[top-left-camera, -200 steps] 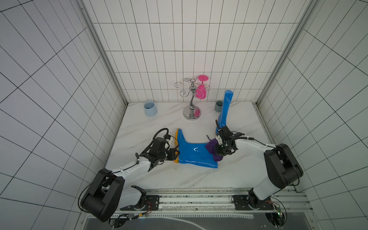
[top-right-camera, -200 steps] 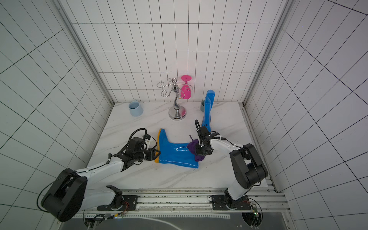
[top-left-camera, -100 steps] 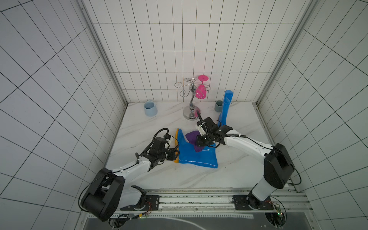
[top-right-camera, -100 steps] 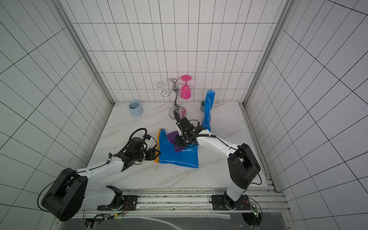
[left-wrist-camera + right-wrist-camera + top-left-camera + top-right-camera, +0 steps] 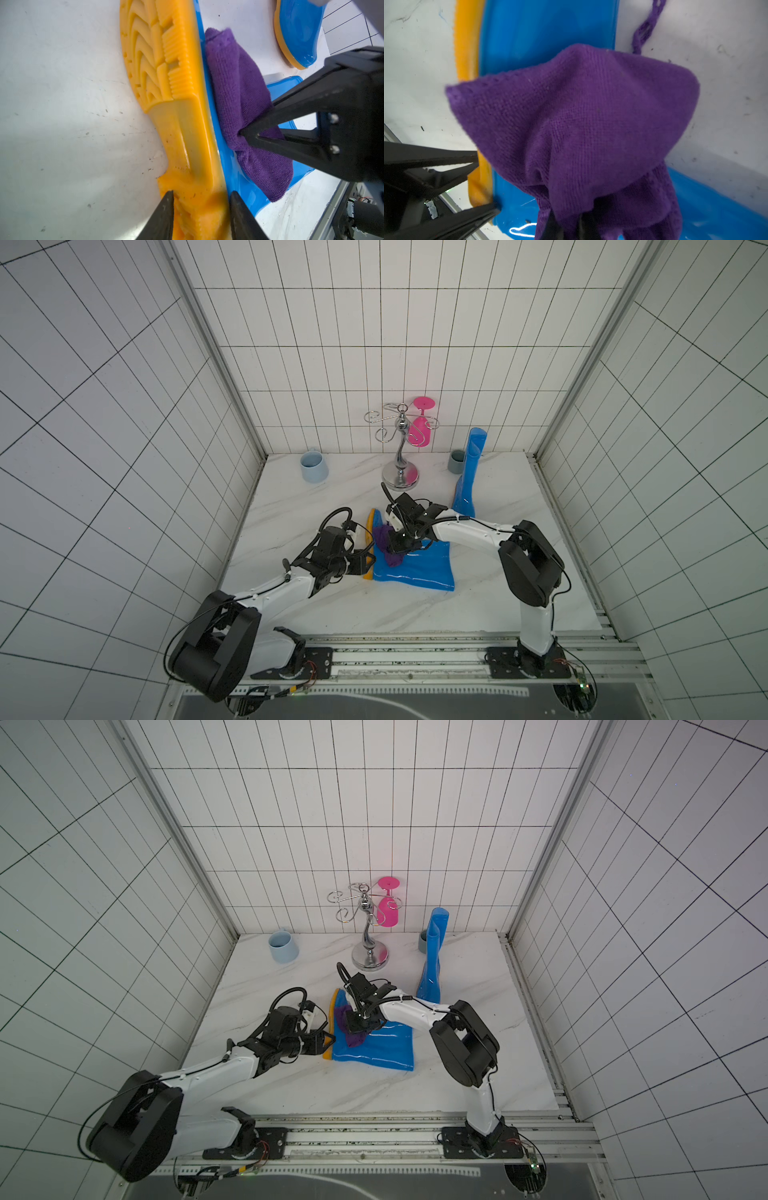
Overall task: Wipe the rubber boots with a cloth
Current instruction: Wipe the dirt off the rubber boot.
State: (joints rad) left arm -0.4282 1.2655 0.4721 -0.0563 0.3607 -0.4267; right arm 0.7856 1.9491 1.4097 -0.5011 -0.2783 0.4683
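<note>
One fuzzy cloth (image 5: 239,93) on glossy boot (image 5: 238,182)

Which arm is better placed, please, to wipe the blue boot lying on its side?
Right. The right gripper is shut on the purple cloth, which rests on the lying boot. The left gripper clamps that boot's orange sole, likely steadying it.

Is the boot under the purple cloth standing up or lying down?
Lying down: the boot rests on its side on the table, sole turned sideways.

open tabletop (image 5: 395,614) before lying boot (image 5: 419,574), glass stand (image 5: 400,479) and upright boot (image 5: 468,481) blocking behind
</note>
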